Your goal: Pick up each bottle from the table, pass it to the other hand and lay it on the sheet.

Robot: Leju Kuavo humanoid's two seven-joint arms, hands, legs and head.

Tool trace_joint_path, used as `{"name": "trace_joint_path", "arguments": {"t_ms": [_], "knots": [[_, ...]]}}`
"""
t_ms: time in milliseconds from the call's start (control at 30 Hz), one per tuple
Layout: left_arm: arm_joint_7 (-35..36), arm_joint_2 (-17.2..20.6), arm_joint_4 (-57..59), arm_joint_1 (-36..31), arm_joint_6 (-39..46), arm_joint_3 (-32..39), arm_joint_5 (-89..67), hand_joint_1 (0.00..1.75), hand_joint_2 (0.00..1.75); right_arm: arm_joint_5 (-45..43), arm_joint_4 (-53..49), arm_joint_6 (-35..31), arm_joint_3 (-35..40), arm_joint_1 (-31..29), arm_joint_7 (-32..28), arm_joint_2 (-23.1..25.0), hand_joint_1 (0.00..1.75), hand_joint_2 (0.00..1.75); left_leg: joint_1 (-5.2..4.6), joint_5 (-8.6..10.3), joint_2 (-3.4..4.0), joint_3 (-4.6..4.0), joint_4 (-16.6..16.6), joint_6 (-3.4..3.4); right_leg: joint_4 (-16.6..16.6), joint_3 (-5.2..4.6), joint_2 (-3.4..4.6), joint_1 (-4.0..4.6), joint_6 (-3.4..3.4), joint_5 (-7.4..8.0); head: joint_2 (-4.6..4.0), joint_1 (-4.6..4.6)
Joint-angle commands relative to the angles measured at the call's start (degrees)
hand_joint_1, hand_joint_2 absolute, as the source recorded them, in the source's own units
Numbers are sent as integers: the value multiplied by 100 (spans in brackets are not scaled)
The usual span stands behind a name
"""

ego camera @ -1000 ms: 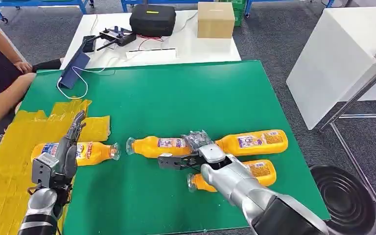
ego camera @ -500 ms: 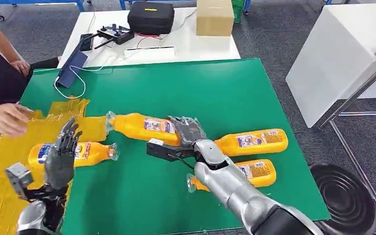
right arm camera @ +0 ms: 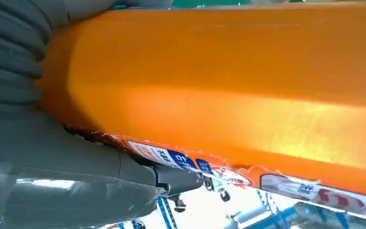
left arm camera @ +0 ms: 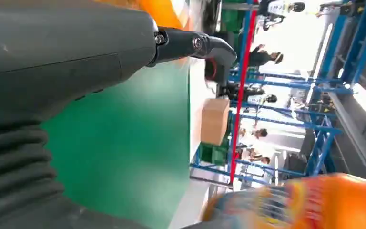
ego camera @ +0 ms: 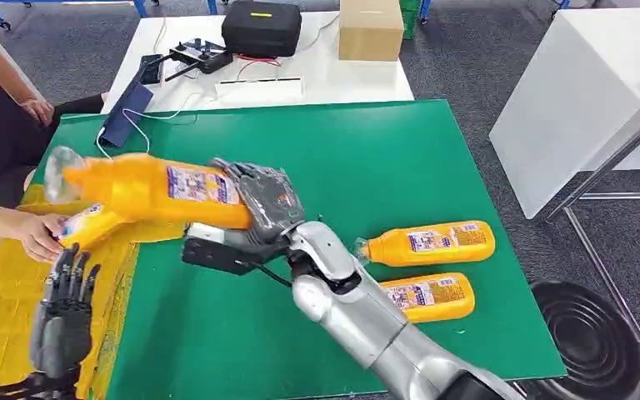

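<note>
Right robot hand (ego camera: pixel 262 204) grips orange bottle (ego camera: pixel 154 190) above green counter (ego camera: pixel 367 158); left robot hand (ego camera: pixel 62 312) spread wide, empty, over yellow sheet (ego camera: pixel 0 300).

Held bottle (ego camera: pixel 154 189) up over bench (ego camera: pixel 367 158) left half, in right hand (ego camera: pixel 262 204), cap end toward the left. Left hand (ego camera: pixel 65 312) raised at the near-left corner, over sheet (ego camera: pixel 0 308), w/ fingers apart, holding nothing. Sheet lies on bench's left edge. 2nd bottle (ego camera: pixel 92 223) on sheet below held one, person's hand (ego camera: pixel 37 236) on it from the left. 2 more bottles lie on bench right side: far one (ego camera: pixel 429 242), near one (ego camera: pixel 425 297) just in front. White table (ego camera: pixel 258 75) behind bench carries case (ego camera: pixel 260 27) & box (ego camera: pixel 370 31).
</note>
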Motion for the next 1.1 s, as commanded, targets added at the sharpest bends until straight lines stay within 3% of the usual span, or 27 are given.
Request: {"name": "trace_joint_path", "arguments": {"t_ms": [33,333,867,1100], "knots": [[52,26,-289,-69,406,-1161,244,0,175,164,-518,116,-52,390,-88,-604,175,175,9,-15,-20,19,14,0,3,31,-13,7,6,-12,2,-4],[-13,83,-252,-241,198,-1266,347,0,175,363,668,359,428,270,-112,-53,175,175,1,-3,8,15,-5,0,-3,5,8,-7,13,9,0,-11],[-133,-68,-468,-82,196,-1618,223,0,175,177,819,438,647,350,-262,257,175,175,14,-10,7,21,-1,-2,-1,18,9,7,13,3,0,-9],[-241,-55,-539,-26,387,-1670,108,0,175,122,715,527,1280,694,-445,438,175,175,7,-4,9,12,-6,0,0,5,9,0,13,6,0,-9]]}}
